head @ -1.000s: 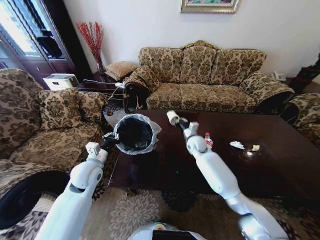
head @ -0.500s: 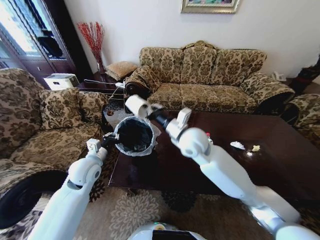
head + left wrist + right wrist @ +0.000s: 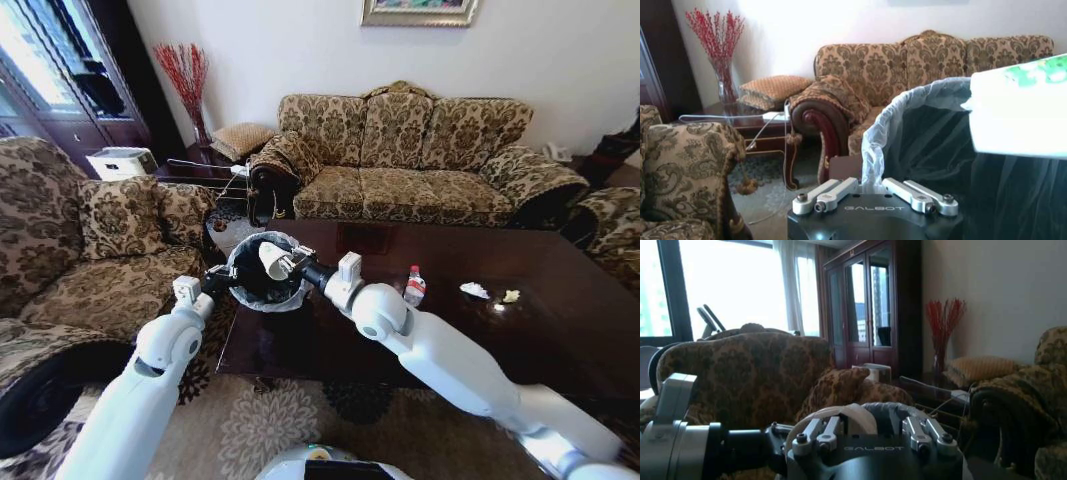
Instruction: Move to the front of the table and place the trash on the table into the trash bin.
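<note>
The trash bin (image 3: 262, 275) is round and black with a white liner, and it sits at the table's left end. My left gripper (image 3: 221, 281) is shut on its rim, and the left wrist view shows the liner (image 3: 905, 109) rising just beyond that gripper (image 3: 870, 192). Over the bin's mouth my right gripper (image 3: 287, 265) is letting go of a white paper cup (image 3: 271, 259). The cup (image 3: 1019, 112) has green print and hangs above the bin opening. In the right wrist view the cup (image 3: 840, 413) lies between my right gripper's (image 3: 870, 427) fingers. More trash lies on the table (image 3: 330, 335): a red-capped bottle (image 3: 414, 285) and paper scraps (image 3: 474, 290).
A patterned armchair (image 3: 90, 260) stands left of the bin and a long sofa (image 3: 420, 150) behind the table. A side table with a vase of red twigs (image 3: 187, 85) fills the back left corner. A second scrap (image 3: 511, 296) lies far right on the tabletop.
My right arm swung left from above the table with the cup, passed high over the bin, and has now lowered the cup to the bin's mouth. The left gripper and bin stayed put.
</note>
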Robot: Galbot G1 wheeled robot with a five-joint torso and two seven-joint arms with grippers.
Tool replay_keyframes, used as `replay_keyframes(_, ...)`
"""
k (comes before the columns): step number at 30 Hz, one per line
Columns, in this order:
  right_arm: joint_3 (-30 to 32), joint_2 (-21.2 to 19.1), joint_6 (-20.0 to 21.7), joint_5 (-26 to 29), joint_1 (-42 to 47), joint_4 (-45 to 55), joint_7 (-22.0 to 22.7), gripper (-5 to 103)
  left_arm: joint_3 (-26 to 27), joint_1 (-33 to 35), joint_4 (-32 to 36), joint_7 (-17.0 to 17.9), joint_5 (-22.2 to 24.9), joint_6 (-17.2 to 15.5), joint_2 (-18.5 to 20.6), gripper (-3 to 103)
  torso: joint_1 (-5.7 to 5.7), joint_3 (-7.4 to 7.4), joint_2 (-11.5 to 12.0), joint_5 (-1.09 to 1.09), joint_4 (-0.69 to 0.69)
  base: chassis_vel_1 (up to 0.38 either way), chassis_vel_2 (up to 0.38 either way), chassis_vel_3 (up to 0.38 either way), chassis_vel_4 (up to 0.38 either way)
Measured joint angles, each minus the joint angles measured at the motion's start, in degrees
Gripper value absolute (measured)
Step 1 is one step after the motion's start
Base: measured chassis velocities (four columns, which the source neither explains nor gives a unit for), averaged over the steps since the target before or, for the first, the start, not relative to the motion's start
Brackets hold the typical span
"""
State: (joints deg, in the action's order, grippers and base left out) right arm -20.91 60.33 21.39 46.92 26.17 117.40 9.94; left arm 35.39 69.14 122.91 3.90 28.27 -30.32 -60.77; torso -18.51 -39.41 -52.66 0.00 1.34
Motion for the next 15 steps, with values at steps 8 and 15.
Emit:
replay_keyframes(8,-0.29,-0.14,0.00,0.37,-0.65,-0.36,0.22,71,0.20,0.33,0.43,-0.08,-0.03,0.10,-0.09,1,0.00,0.00,0.00,0.00,0.00,0.000,0.000,0.000,0.000)
replay_keyframes(15,-1.31,-0.31,5.29,10.23,-5.20,-0.56,8.48,97,0.56,0.66,1.18,-0.16,0.00,0.21,-0.02,1,-0.01,0.00,0.00,0.00,0.01,0.000,0.000,0.000,0.000)
